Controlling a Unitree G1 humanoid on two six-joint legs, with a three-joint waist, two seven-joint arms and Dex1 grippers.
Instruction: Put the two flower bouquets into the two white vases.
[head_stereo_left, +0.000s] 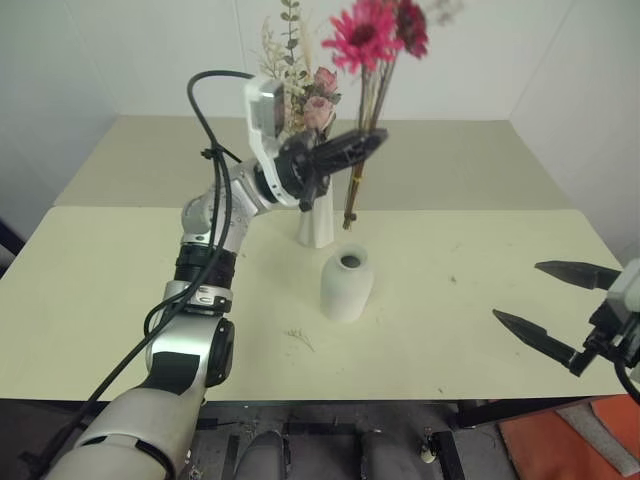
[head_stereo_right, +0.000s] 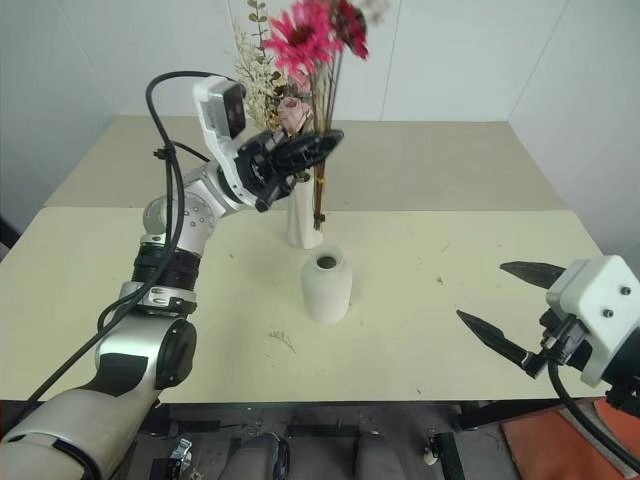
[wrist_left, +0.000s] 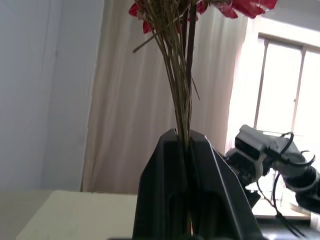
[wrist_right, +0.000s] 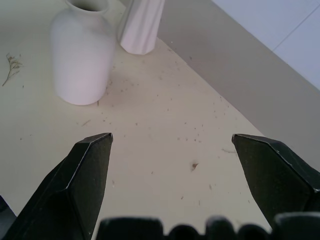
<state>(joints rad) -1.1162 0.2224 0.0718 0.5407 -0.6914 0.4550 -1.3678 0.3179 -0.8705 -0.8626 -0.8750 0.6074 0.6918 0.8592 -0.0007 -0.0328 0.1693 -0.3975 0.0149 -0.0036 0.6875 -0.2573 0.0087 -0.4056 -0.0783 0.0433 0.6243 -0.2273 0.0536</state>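
Observation:
My left gripper (head_stereo_left: 365, 145) is shut on the stems of the magenta daisy bouquet (head_stereo_left: 365, 35) and holds it upright in the air. The stem ends hang beside the tall white vase (head_stereo_left: 318, 228), above and behind the short round vase (head_stereo_left: 347, 287). The left wrist view shows the same stems (wrist_left: 180, 75) pinched between the closed fingers. A bouquet of pale pink roses (head_stereo_left: 320, 100) stands in the tall vase. The short vase has nothing in its mouth. At the table's right side my right gripper (head_stereo_left: 518, 292) is open and holds nothing, well clear of the short vase (wrist_right: 82, 55).
The vases stand mid-table on a cream tabletop (head_stereo_left: 470, 330); a second table (head_stereo_left: 450, 160) adjoins it behind. A small dried sprig (head_stereo_left: 298, 338) lies in front of the short vase. An orange object (head_stereo_left: 570, 440) sits on the floor past the front right edge.

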